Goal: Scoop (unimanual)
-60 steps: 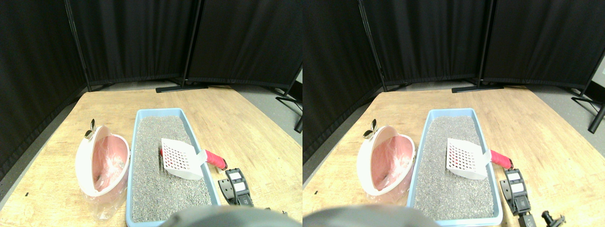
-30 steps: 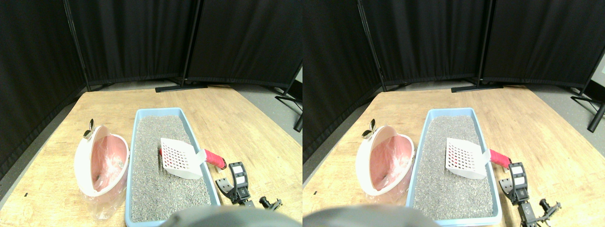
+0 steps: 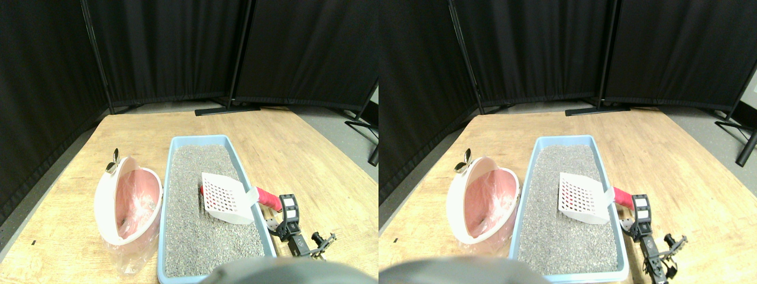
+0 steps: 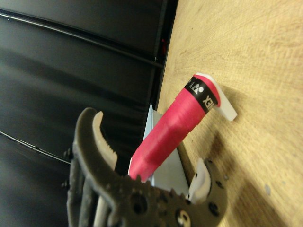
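Blue litter tray (image 3: 175, 177) full of grey litter (image 3: 201, 236), white scoop (image 3: 227, 198) resting inside; pincer (image 3: 288, 222) spread wide around its red handle (image 3: 269, 199).

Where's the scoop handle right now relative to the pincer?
In the stereo view the red scoop handle sticks out over the litter tray's right rim, just left of the right pincer, whose open jaws flank it unclosed.

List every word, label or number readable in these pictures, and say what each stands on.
"EX": white letters on the black band at the end of the red handle, seen in the wrist view.
The other white letters on that band curve out of sight and cannot be read.
No other text is legible.
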You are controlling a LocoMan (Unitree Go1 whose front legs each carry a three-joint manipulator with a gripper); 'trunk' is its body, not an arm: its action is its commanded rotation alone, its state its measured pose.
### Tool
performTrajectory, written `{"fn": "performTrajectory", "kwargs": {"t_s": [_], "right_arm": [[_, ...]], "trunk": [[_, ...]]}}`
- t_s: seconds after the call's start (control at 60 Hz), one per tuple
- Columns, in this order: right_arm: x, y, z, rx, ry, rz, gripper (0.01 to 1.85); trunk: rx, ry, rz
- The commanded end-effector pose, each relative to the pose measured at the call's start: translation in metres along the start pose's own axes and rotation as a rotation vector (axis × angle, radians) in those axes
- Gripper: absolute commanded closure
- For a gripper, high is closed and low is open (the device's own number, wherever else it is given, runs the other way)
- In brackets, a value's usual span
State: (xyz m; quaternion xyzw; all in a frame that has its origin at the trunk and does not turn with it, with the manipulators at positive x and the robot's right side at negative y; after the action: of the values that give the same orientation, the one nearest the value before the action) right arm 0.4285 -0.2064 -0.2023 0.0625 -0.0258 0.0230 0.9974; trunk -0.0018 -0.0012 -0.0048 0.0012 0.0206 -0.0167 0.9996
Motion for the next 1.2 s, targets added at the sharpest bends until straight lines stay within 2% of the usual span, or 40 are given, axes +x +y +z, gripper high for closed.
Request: {"fn": "performTrajectory", "kwargs": {"t_s": [0.017,0.15,0.65,1.2], "right_arm": [[0.008,-0.003,0.0,-0.001,-0.026,-0.004,0.89],[0.014,-0.005,-0.002,0.011,-0.023,0.005,0.89],[0.027,-0.009,-0.005,0.025,0.039,-0.038,0.9],[0.041,-0.013,-0.009,0.073,0.085,-0.06,0.87]], "trunk": [[-0.002,0.007,0.004],[-0.001,0.005,0.004],[0.001,-0.005,0.006],[0.003,-0.002,0.011]]}}
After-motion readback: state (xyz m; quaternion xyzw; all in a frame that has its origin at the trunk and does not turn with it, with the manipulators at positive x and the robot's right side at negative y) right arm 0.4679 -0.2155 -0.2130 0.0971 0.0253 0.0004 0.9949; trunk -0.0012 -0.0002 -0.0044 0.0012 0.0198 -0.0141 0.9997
